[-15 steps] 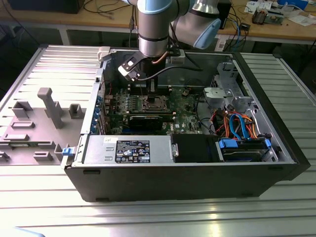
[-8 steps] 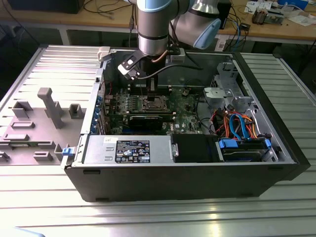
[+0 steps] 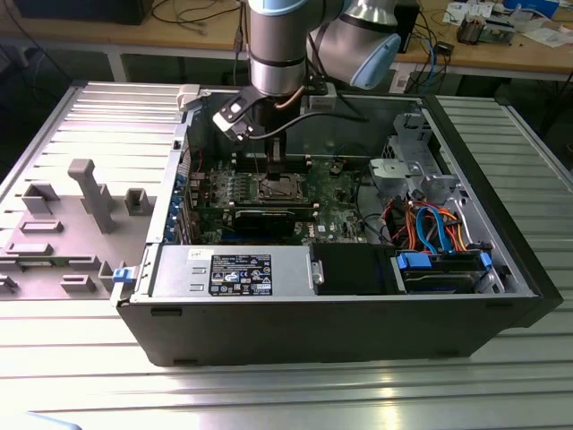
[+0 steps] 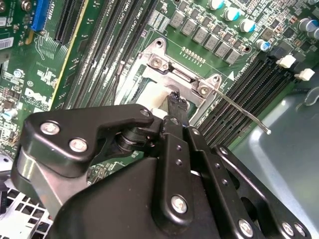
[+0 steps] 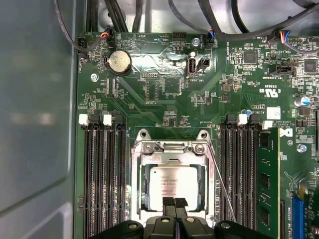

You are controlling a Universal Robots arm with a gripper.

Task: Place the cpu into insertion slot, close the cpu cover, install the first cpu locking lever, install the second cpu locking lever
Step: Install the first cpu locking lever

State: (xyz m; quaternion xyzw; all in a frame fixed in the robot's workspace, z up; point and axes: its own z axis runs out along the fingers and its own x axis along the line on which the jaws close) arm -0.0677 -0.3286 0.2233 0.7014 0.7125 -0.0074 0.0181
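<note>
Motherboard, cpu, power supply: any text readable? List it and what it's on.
power supply label: white print on black, too small to read.
cpu: faint marking on the metal top, too small to read.
motherboard: white printed codes and a DELL logo, most of the codes too fine to quote reliably.
Nothing else bears print that can be made out.

A ribbed metal table (image 3: 269, 394) carries an open desktop computer case (image 3: 340, 331), lying on its side at the centre of the exterior view. At the case's nine o'clock, just beside it, a cluster of grey fixture blocks (image 3: 40, 228) sits on the same slatted surface, one tall upright post (image 3: 89, 193) among them.
</note>
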